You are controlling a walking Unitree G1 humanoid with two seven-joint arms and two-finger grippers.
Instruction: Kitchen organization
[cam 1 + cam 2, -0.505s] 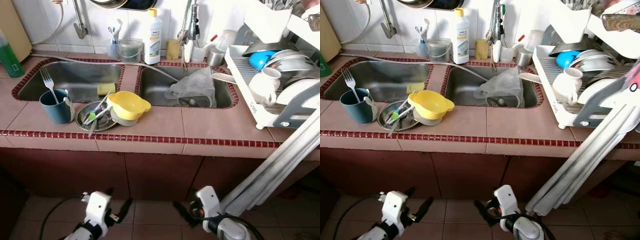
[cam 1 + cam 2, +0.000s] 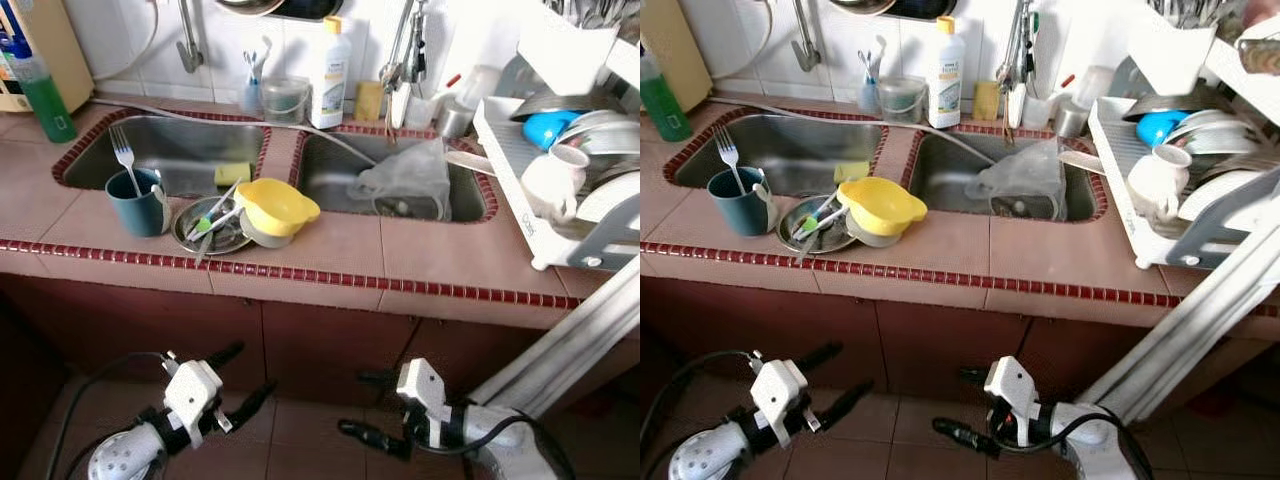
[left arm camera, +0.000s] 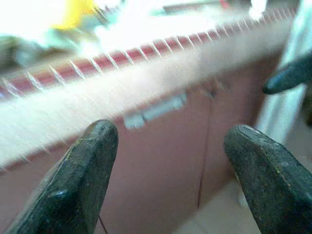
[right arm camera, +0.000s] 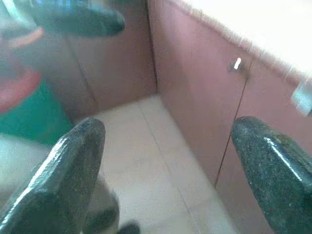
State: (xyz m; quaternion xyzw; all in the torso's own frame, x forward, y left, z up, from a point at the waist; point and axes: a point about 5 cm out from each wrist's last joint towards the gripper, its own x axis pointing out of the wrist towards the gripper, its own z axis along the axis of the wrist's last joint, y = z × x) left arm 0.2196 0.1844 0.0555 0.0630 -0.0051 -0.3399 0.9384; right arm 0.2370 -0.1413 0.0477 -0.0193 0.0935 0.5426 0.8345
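Note:
On the tiled counter (image 2: 430, 262) between two steel sinks sits a yellow bowl (image 2: 277, 207) beside a metal plate (image 2: 205, 228) holding utensils. A teal mug (image 2: 137, 202) with a fork stands to their left. A yellow sponge (image 2: 232, 174) lies at the left sink's edge. A clear plastic bag (image 2: 410, 180) lies in the right sink. Both arms hang low before the cabinet doors. My left gripper (image 2: 245, 375) is open and holds nothing, as the left wrist view (image 3: 170, 165) shows. My right gripper (image 2: 355, 405) is open too, fingers wide apart over floor tiles (image 4: 170, 165).
A white dish rack (image 2: 545, 250) with a white mug (image 2: 550, 180), a blue bowl (image 2: 552, 128) and plates stands at the counter's right end. A white detergent bottle (image 2: 329, 60) and cups line the back wall. A green bottle (image 2: 40, 95) stands far left. A folded white frame (image 2: 580, 340) leans against the counter.
The camera has turned slightly left, so the counter sits further right in the picture. Both grippers have swung inward toward each other, with their fingers spread wider.

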